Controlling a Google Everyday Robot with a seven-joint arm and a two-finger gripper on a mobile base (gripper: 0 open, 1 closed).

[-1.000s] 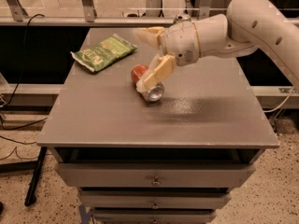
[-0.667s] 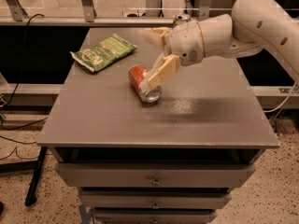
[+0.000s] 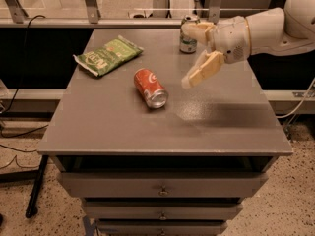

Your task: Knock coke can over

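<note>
The red-orange coke can (image 3: 150, 87) lies on its side near the middle of the grey table top (image 3: 216, 127), silver top pointing toward the front right. My gripper (image 3: 189, 55) hovers above the table to the right of the can, clear of it. Its two cream fingers (image 3: 203, 71) are spread wide apart and hold nothing. The arm reaches in from the upper right.
A green chip bag (image 3: 108, 56) lies at the back left of the table. A pale silver-green can (image 3: 188, 39) stands upright at the back, partly behind the upper finger. Drawers sit below the table's front edge. A rail runs behind the table.
The gripper has pulled away from the coke can to the right. The can now lies fully in view on its side.
</note>
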